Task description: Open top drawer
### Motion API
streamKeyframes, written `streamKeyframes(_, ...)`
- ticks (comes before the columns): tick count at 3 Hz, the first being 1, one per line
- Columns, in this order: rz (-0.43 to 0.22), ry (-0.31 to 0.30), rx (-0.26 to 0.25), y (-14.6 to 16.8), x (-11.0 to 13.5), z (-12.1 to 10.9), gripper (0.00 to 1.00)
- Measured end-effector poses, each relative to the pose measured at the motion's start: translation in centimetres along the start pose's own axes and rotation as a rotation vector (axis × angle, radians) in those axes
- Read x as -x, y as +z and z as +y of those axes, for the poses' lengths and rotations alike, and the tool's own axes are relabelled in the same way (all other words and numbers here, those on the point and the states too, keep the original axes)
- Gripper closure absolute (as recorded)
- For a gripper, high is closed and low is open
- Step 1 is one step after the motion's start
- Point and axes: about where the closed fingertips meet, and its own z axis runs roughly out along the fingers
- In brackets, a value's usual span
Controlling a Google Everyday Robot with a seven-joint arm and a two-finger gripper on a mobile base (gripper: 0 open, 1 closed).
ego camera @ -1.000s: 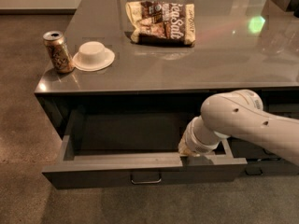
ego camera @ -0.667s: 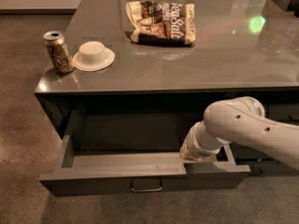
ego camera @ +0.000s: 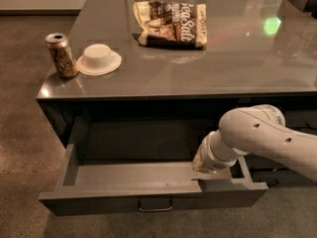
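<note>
1. Drawer position is given first: the top drawer (ego camera: 148, 196) is pulled far out from under the counter toward the near side, and its shallow grey inside is exposed.
2. A small bar handle (ego camera: 155, 206) is fixed at the centre of the drawer front, to the left of the gripper and lower than it.
3. The gripper (ego camera: 207, 165) is lowered into the right part of the drawer, just behind the front wall. It is partly hidden by this wall, so it cannot be told whether it is open or closed.
4. The white arm (ego camera: 270, 138) is extended from the right edge of the scene, above the right end of the drawer.
5. The counter top (ego camera: 208, 68), dark grey and glossy, is seen above the drawer.
6. At its near left corner a drink can (ego camera: 62, 54) is stood upright, and a white bowl (ego camera: 99, 59) is placed just beside it on the right.
7. A snack bag (ego camera: 171, 25) is laid flat farther back, near the middle of the counter top.
8. A green light spot (ego camera: 271, 25) is reflected at the far right of the surface.
9. A brownish floor (ego camera: 20, 123) is seen at the left.
</note>
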Motion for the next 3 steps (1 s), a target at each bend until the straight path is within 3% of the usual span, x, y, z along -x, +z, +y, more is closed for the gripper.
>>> streamKeyframes(1, 0.03, -0.024, 0.037, -0.8, -0.3, 1.0, 0.12)
streamKeyframes(2, 0.05, -0.029, 0.064, -1.6, -0.8, 1.9, 0.0)
streamKeyframes(3, 0.051, -0.028, 0.066, -2.6, -1.0, 2.7, 0.0)
